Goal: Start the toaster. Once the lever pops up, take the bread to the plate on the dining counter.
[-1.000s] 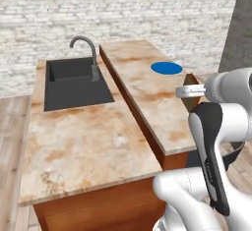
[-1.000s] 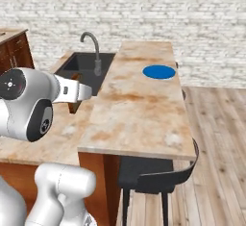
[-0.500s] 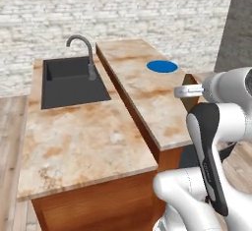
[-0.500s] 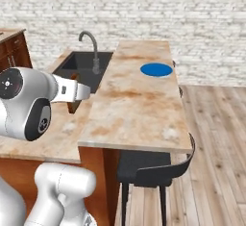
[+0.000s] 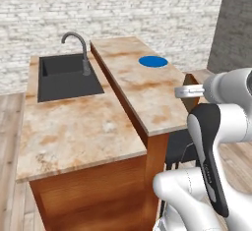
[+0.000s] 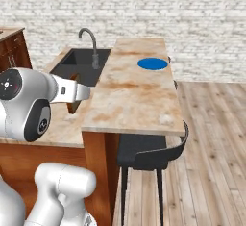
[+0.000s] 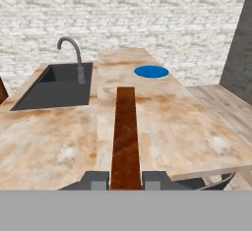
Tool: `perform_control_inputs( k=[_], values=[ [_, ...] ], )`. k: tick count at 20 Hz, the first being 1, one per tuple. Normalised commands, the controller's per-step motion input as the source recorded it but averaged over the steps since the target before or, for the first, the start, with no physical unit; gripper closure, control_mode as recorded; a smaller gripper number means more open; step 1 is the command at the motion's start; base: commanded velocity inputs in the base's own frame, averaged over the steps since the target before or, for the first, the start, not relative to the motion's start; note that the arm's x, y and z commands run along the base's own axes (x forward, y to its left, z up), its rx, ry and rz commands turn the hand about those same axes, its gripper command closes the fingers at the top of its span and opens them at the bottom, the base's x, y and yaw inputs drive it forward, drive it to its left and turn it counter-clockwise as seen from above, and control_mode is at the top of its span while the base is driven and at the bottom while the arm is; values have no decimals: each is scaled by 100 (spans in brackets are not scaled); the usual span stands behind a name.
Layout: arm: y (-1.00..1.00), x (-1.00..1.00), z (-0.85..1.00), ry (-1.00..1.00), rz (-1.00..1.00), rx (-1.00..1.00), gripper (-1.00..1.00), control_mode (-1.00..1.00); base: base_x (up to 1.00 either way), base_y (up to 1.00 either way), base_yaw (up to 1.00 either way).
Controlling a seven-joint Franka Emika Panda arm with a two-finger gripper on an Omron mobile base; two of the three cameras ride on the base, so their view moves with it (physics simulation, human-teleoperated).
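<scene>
Your hand [image 7: 125, 178] is clamped on the bread [image 7: 125, 136], seen edge-on as a thin brown slab with a darker crust, its two dark fingertips [image 7: 96, 178] pressing either side. It hangs before the near end of the bench [image 6: 139, 100], well apart from the plate [image 6: 153, 63], a flat plain blue disc near the far right edge. Since half a second ago both base views have shifted together: the base has driven. The bench is marbled beige streaked with rust, beside the dark square sink [image 5: 69, 77] and curved grey tap [image 5: 78, 53].
</scene>
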Motion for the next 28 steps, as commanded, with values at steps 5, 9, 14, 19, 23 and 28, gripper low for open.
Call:
perform_control_inputs(
  k=[5,9,14,19,23,28],
  values=[
    [0,0,0,0,0,0,100,100,42,-100,15],
    [0,0,0,0,0,0,100,100,42,-100,17],
    [0,0,0,0,0,0,100,100,19,-100,5],
    [0,0,0,0,0,0,100,100,-99,-73,-16],
    [0,0,0,0,0,0,100,100,-100,-18,-33],
    [0,0,0,0,0,0,100,100,-100,0,-51]
  ],
)
